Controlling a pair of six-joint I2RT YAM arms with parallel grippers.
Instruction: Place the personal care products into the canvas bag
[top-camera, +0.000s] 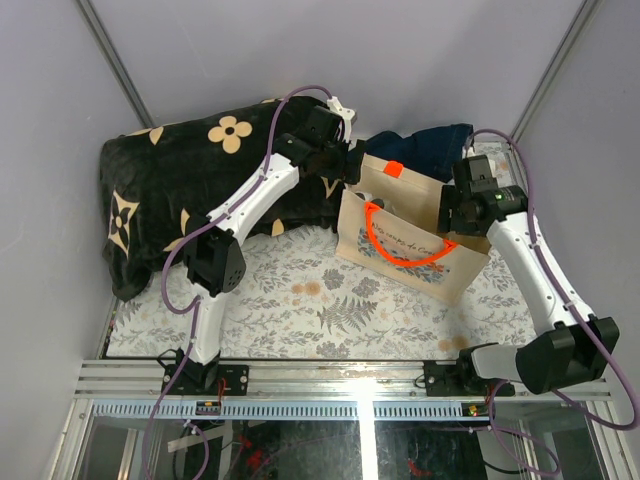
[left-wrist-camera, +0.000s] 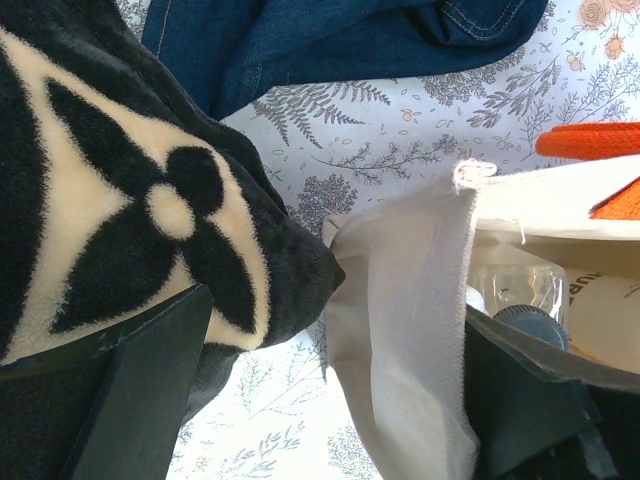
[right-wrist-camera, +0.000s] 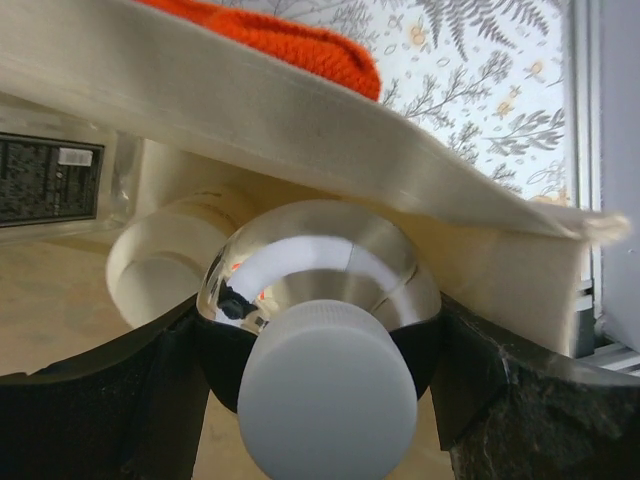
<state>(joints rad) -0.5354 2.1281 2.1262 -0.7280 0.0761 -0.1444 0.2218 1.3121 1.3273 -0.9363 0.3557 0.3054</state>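
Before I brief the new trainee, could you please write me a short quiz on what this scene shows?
1. True or false: the right fingers are closed on the white-capped bottle.
2. Choose one. The left fingers are: A) open, astride a wall of the canvas bag; B) shut on that wall; C) out of view.
3. Fill in: the bag's loop handles are ___ in colour.
Key: 1 true; 2 A; 3 orange.

Coarse matt canvas bag (top-camera: 440, 270), plush blanket (top-camera: 170, 170), glossy white-capped bottle (right-wrist-camera: 320, 260).
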